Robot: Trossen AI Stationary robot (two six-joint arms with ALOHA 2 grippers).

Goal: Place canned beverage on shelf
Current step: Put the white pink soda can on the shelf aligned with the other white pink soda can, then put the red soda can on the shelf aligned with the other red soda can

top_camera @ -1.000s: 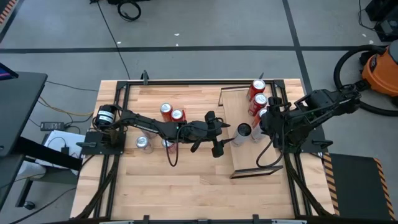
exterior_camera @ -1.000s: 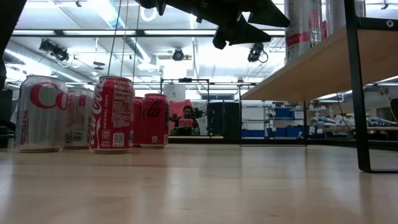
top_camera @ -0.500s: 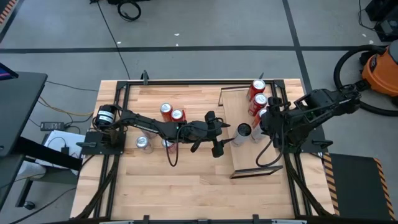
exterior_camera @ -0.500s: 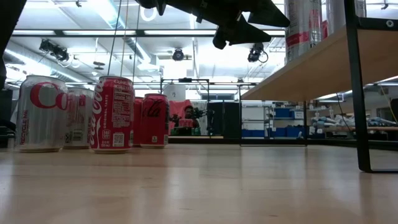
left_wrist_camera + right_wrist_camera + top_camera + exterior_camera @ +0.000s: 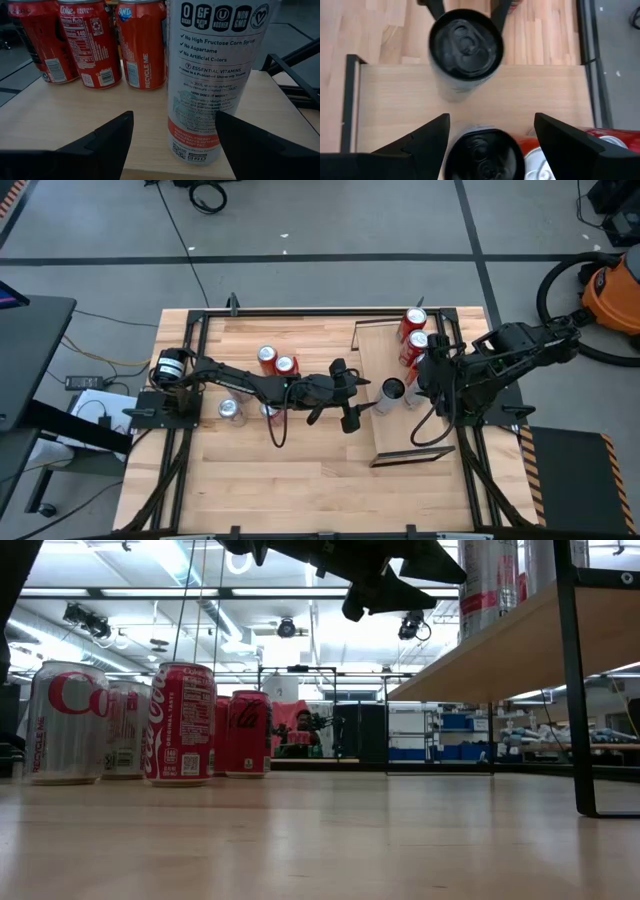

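We see a plank tabletop (image 5: 300, 450) with black rails. On its left half four cans stand: two red cans (image 5: 276, 362) farther back, two silver cans (image 5: 232, 410) nearer. On the right half stands the shelf (image 5: 395, 430), a raised light-wood board carrying a black-topped can (image 5: 391, 390) at its left edge and more cans (image 5: 414, 330) along its far right side.

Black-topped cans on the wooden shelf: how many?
2. One black-topped can stands at the light-wood shelf's edge; the other beside it, under the right arm. The arm may hide more.
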